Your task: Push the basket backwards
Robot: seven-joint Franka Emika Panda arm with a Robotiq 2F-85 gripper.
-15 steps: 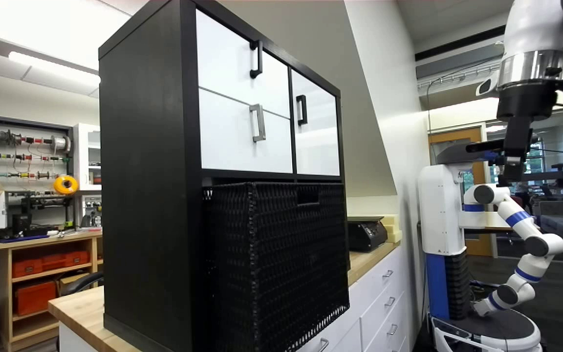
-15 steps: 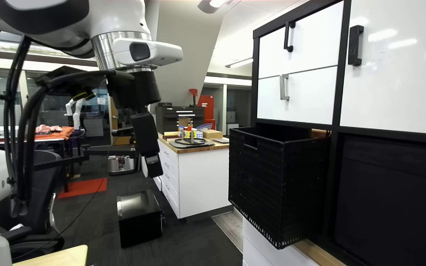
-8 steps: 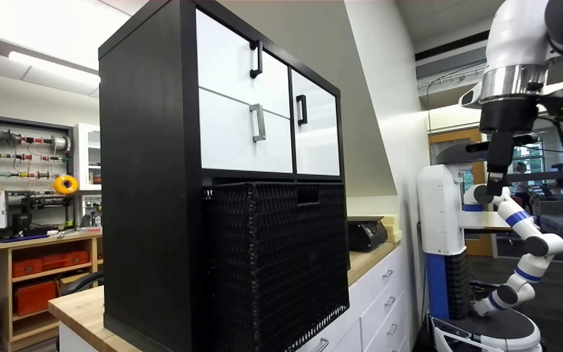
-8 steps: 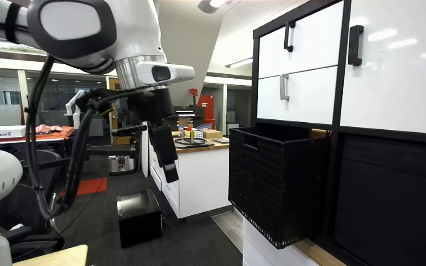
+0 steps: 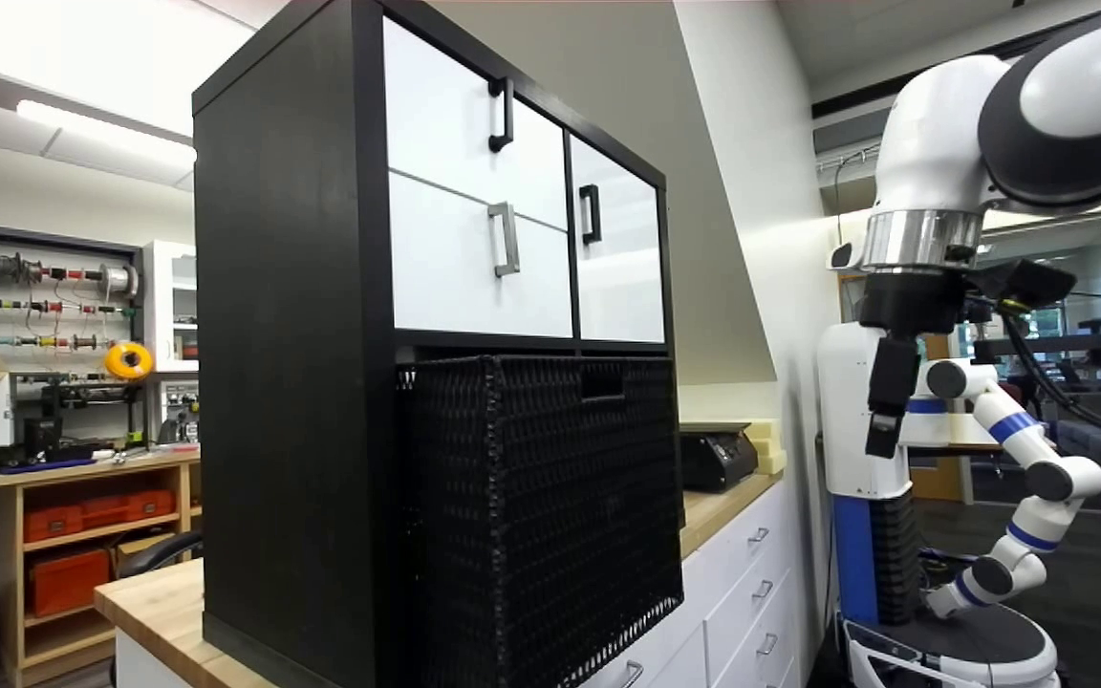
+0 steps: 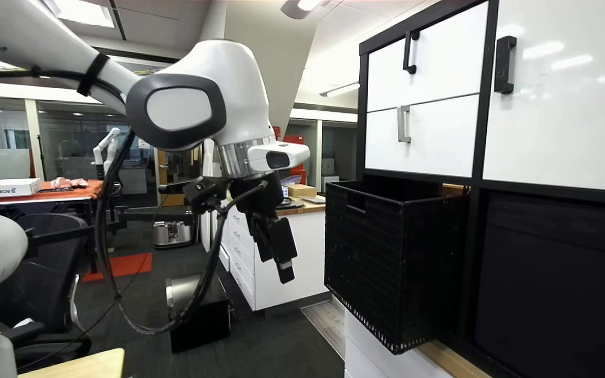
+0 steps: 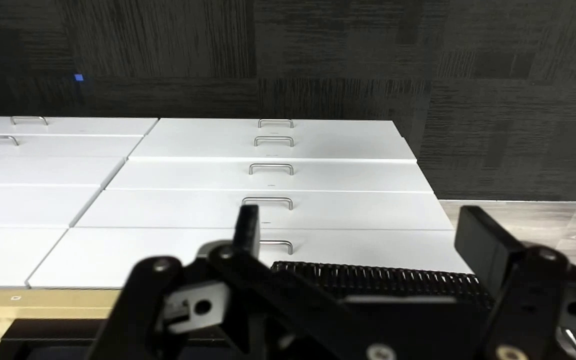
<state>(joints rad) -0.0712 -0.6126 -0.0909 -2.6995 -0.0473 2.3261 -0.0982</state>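
Note:
The black ribbed basket (image 5: 589, 516) sticks out of the lower compartment of the black cabinet in both exterior views. Its front with the handle slot and its open top show in an exterior view (image 6: 364, 257). In the wrist view only the lower edge of the basket (image 7: 383, 280) shows, partly hidden behind the gripper's body. My gripper (image 5: 883, 435) points downward in front of the basket, with a gap between them; it also shows in an exterior view (image 6: 285, 270). In the wrist view the gripper's fingers (image 7: 358, 225) are wide apart with nothing between them.
The black cabinet (image 5: 283, 363) with white drawer fronts (image 6: 422, 134) stands on a wooden counter (image 5: 159, 607). White drawers (image 7: 288, 210) with metal handles lie below it. A black box (image 6: 200, 328) stands on the floor. A white mobile robot (image 5: 861, 420) stands behind the arm.
My gripper has moved down and closer to the basket's front: leftward in one exterior view, rightward in another. The basket has not moved.

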